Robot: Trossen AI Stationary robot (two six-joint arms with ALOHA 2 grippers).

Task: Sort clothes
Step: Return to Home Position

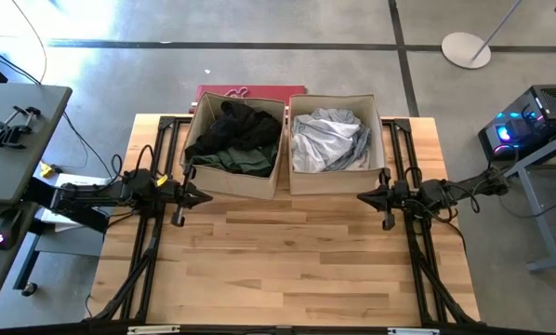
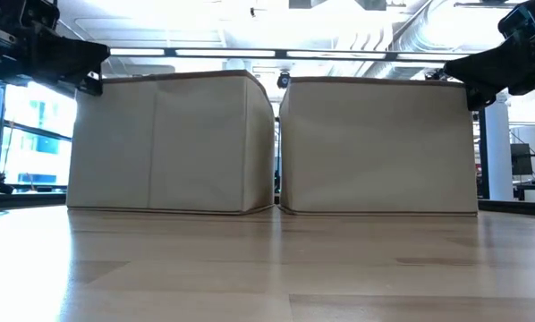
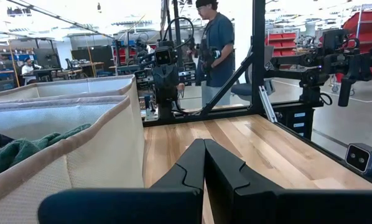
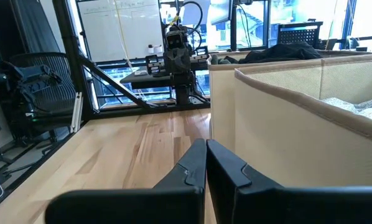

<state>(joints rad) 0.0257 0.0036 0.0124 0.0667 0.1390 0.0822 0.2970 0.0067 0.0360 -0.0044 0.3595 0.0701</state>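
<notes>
Two beige fabric boxes stand side by side at the table's far edge. The left box (image 1: 236, 147) holds black and dark green garments (image 1: 233, 138); the green one shows in the left wrist view (image 3: 24, 152). The right box (image 1: 334, 141) holds white and pale grey garments (image 1: 326, 138). My left gripper (image 1: 206, 196) hovers shut and empty near the left box's near left corner. My right gripper (image 1: 362, 195) hovers shut and empty near the right box's near right corner. The plaid shirt is not in view.
A red flat object (image 1: 250, 91) lies behind the boxes. The bare wooden tabletop (image 1: 287, 261) stretches between the boxes and the near edge. A person (image 3: 216, 50) stands in the room beyond the table's right side. Black frame rails (image 1: 157, 140) run along both table sides.
</notes>
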